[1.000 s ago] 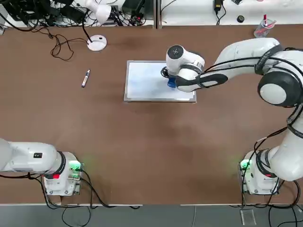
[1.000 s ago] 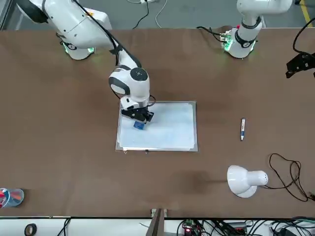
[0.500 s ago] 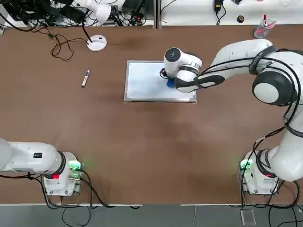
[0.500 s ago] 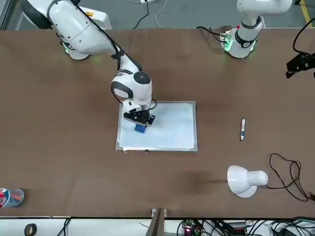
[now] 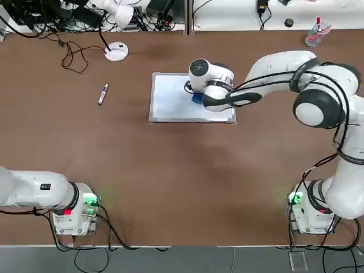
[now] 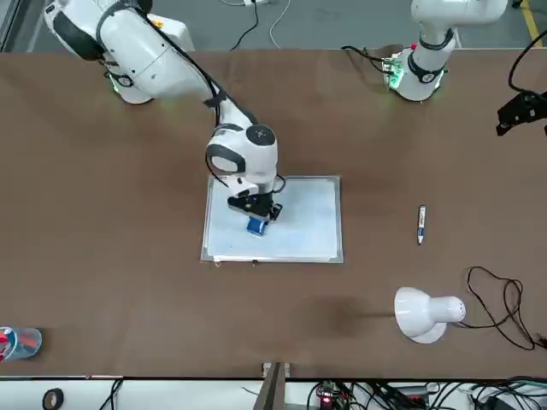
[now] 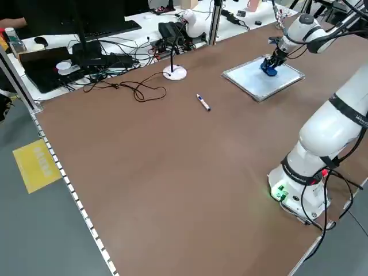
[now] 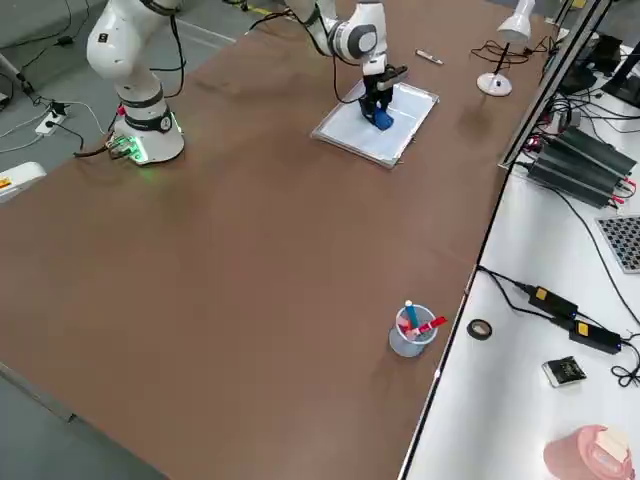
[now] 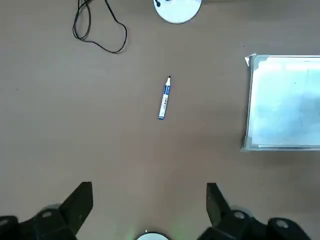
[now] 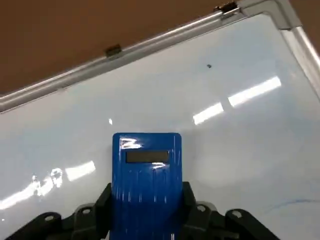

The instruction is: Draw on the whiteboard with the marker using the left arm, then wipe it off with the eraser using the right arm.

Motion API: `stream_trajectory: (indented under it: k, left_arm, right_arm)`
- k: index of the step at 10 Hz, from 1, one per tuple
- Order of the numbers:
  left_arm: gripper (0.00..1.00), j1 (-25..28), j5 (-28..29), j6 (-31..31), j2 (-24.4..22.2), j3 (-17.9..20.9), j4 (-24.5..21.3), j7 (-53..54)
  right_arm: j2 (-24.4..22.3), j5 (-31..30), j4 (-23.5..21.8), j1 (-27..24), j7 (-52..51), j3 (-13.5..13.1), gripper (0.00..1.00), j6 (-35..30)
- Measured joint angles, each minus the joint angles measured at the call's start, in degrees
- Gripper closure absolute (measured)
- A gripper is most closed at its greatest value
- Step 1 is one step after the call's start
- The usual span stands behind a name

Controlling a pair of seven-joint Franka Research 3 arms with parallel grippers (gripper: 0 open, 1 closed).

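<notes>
I see the right gripper (image 6: 257, 219), fingers clamped on the eraser (image 6: 256, 225), pressing it upright onto the whiteboard (image 6: 312, 224); the marker (image 5: 103, 94) lies pointing roughly 12–6 o'clock in the top view.

Right gripper (image 6: 259, 217) clamped, outstretched — left gripper (image 9: 149, 210) wide, parked.

A big brown bench (image 5: 170, 182) fills the room. A white lamp (image 6: 425, 313) stands on it. Black wires (image 7: 123, 86) lie beside it. The floor (image 7: 40, 230) is grey with a yellow patch (image 7: 37, 165).
</notes>
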Motion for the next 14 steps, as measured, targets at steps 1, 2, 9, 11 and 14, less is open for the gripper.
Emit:
stream_trajectory:
  k: [1, 2, 9, 11, 14]
  left_arm:
    - [0.0, 0.0, 0.0, 0.0, 0.0, 0.0, 0.0, 0.0]
    - [0.0, 0.0, 0.0, 0.0, 0.0, 0.0, 0.0, 0.0]
    - [0.0, 0.0, 0.0, 0.0, 0.0, 0.0, 0.0, 0.0]
    - [0.0, 0.0, 0.0, 0.0, 0.0, 0.0, 0.0, 0.0]
    - [0.0, 0.0, 0.0, 0.0, 0.0, 0.0, 0.0, 0.0]
  right_arm:
    - [0.9, -0.8, 1.4, 0.6, 0.8, -0.1, 0.44, -0.4]
    - [1.7, -1.9, 2.6, 1.1, 1.9, -0.1, 0.44, -0.8]
    - [6.5, -5.9, 10.5, 4.3, 8.0, -0.3, 0.44, -2.2]
    - [7.5, -6.0, 12.2, 5.1, 9.6, -0.3, 0.44, -2.1]
    - [7.7, -5.8, 12.9, 5.0, 10.2, -0.3, 0.44, -1.0]
